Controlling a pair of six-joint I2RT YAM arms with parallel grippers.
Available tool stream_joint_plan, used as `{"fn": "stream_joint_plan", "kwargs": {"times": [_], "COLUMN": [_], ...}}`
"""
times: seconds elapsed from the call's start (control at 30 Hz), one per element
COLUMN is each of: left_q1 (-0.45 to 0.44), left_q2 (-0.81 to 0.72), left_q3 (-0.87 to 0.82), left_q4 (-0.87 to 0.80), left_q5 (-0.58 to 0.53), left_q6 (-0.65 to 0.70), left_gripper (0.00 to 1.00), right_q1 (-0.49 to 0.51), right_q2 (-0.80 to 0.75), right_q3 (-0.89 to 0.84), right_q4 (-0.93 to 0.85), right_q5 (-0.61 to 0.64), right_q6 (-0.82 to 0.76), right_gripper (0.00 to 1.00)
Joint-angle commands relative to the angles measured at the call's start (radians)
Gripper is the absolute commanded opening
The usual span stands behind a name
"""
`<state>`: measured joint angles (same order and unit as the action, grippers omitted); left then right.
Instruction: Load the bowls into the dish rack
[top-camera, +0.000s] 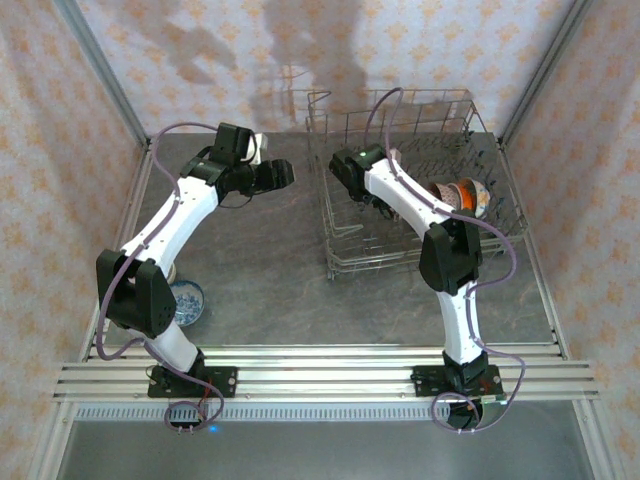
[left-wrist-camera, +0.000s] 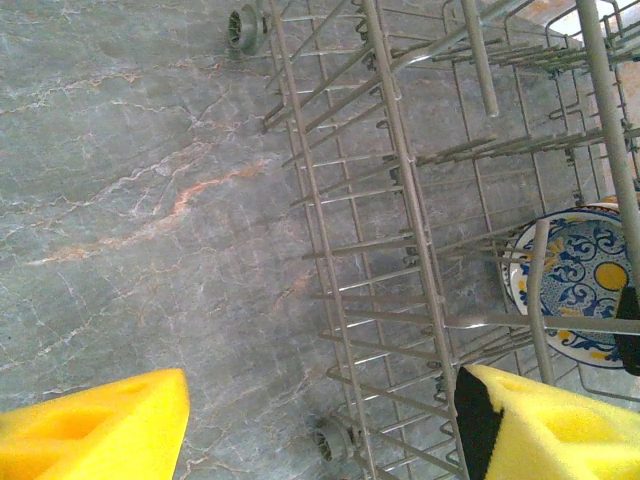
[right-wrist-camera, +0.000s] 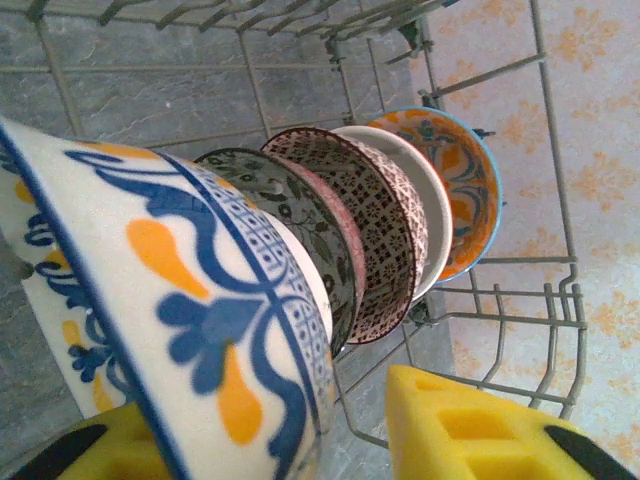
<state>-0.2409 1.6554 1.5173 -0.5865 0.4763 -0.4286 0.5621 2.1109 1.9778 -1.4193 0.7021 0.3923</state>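
Grey wire dish rack (top-camera: 390, 255) noted on right of stone worktop (top-camera: 270, 270), holding a row of bowls (top-camera: 465, 195) on edge between its tines: orange bowl (right-wrist-camera: 465, 180), white bowl (right-wrist-camera: 420, 190), brown patterned bowl (right-wrist-camera: 350, 200), dark floral bowl (right-wrist-camera: 270, 190), blue-and-white bowl (right-wrist-camera: 180, 300) at the near end. Found right pincer (right-wrist-camera: 250, 425) partly parted astride the blue-and-white bowl's rim, gap visible on one side, contact on the other not discernible. Found left pincer (left-wrist-camera: 325, 400) wide and empty above worktop just beside dish rack; one further blue bowl (top-camera: 187, 300) lying on worktop by left arm (top-camera: 150, 240).
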Motion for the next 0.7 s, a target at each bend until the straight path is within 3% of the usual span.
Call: {"fn": "stream_joint_plan", "kwargs": {"times": [0.0,0.3,0.57,0.67], "left_q1": [0.008,0.008,0.008,0.009], "left_q2": [-0.016,-0.012,-0.003,-0.012], "left_q3": [-0.004,-0.017,0.003,0.004], "left_q4": [0.010,0.004,-0.046,-0.082], "left_q5": [0.015,0.016,-0.008,-0.060], "left_q6": [-0.014,-0.022,-0.032,-0.049], "left_gripper": [0.71,0.71,0.71,0.71], "right_q1": [0.001,-0.024,-0.033,-0.040], "right_q2": [0.005,0.039,0.011,-0.036], "right_q3": [-0.004,0.018,0.000,-0.012], "right_q4": [0.026,0.070,0.092,0.121], "right_q5": [-0.020,-0.148,-0.166,-0.183], "right_q6": [-0.021,-0.056,-0.068,-0.089], "right_gripper": [0.39,0.39,0.40,0.46]}}
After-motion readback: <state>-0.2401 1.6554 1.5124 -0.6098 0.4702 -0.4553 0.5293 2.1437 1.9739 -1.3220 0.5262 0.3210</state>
